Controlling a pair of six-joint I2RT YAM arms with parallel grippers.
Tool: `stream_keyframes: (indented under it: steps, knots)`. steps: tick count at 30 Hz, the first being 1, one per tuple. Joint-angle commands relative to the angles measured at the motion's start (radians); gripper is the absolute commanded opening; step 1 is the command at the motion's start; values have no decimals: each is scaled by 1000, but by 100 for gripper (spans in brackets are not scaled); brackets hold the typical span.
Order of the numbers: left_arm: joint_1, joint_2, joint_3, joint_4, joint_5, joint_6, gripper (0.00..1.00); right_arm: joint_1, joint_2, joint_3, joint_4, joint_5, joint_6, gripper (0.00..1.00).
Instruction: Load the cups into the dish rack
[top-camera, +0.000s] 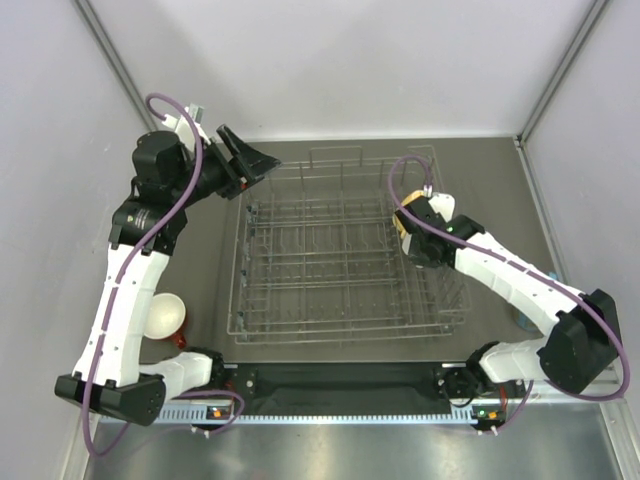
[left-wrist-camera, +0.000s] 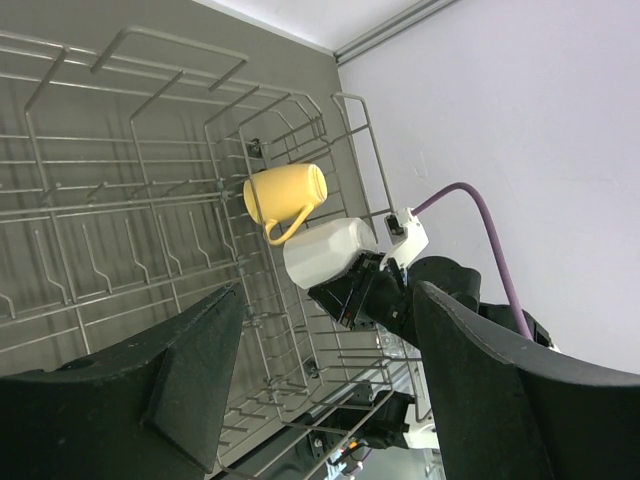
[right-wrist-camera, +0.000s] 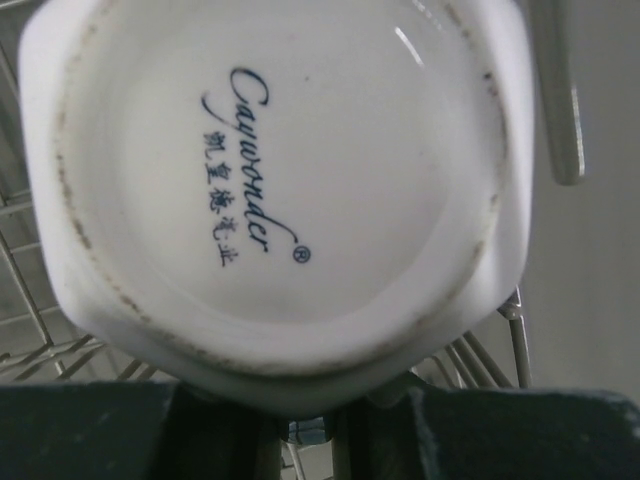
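Observation:
The grey wire dish rack (top-camera: 338, 332) lies in the middle of the table. My right gripper (top-camera: 409, 228) is over its right side, shut on the white handled mug (left-wrist-camera: 328, 252). The mug's marked white base (right-wrist-camera: 280, 190) fills the right wrist view, above my right gripper (right-wrist-camera: 320, 405). The yellow mug (left-wrist-camera: 285, 194) lies on its side in the rack just beyond the white one, and a bit of it shows in the top view (top-camera: 401, 230). My left gripper (top-camera: 258, 168) is open and empty, raised over the rack's far left corner. A red cup with a white inside (top-camera: 165, 314) lies left of the rack.
A small bluish or clear object (top-camera: 524, 320) shows on the table right of the rack, partly hidden by my right arm. The rack's wires (left-wrist-camera: 150, 50) stand up along its sides. Walls close in the left, right and far sides.

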Motion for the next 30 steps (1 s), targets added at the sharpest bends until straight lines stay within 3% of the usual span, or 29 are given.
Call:
stream_keyframes:
  steps: [1, 16, 23, 30]
  knots:
    - [9, 4, 27, 24, 16, 1, 73, 10, 22, -35, 15, -38, -8, 0]
    - [26, 6, 11, 18, 22, -3, 73, 70, -22, 19, -80, -16, 18, 0]
    - [31, 4, 2, 21, 30, -5, 73, 82, -30, -30, -80, -9, 44, 0]
    - [34, 6, 10, 17, 38, 1, 73, 79, 1, -6, -26, 42, -70, 0]
